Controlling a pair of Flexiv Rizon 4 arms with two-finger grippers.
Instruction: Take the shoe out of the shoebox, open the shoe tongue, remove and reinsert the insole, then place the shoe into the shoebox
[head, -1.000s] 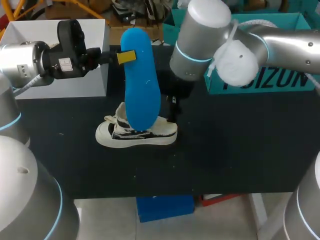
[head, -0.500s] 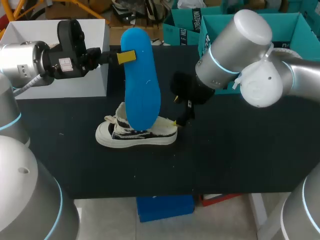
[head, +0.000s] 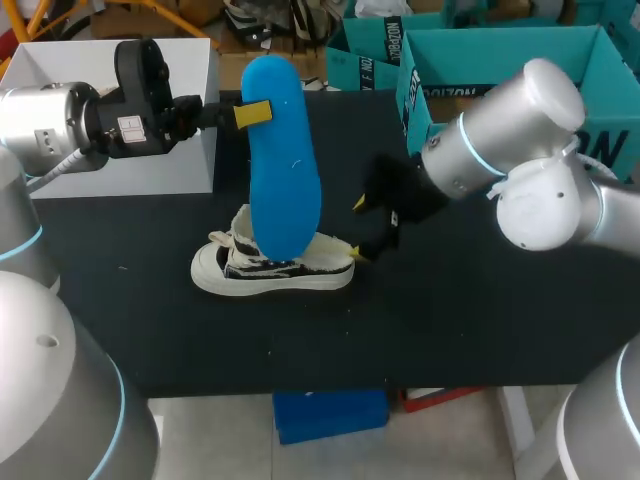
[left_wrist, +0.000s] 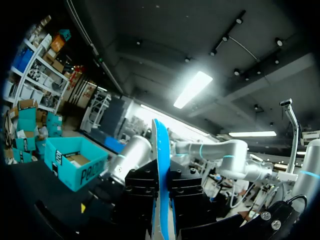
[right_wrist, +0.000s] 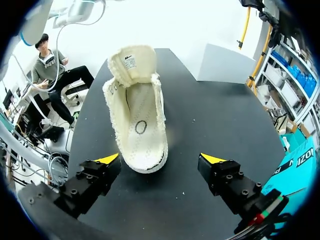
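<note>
- Looks like the reinsertion step: gripping the blue insole (head: 285, 180) tightly in the left claw (head: 250, 114) near its upper end, upright, lower end hanging above the shoe, not inside it.
- Below that claw, on the black counter (head: 450, 310), the canvas shoe (right_wrist: 137, 125), tongue raised, inside bare.
- Just behind the shoe's heel, the right claw (right_wrist: 160, 159), spread wide, empty.
- Next, probably: lower the insole's tip into the opening, slide toward the toe, steady the heel with the right claw.
- Behind the right claw, a teal shoebox (head: 500, 33); beside the left claw, a white box (head: 190, 110). Neither in the way; could snag on tongue or laces.
</note>
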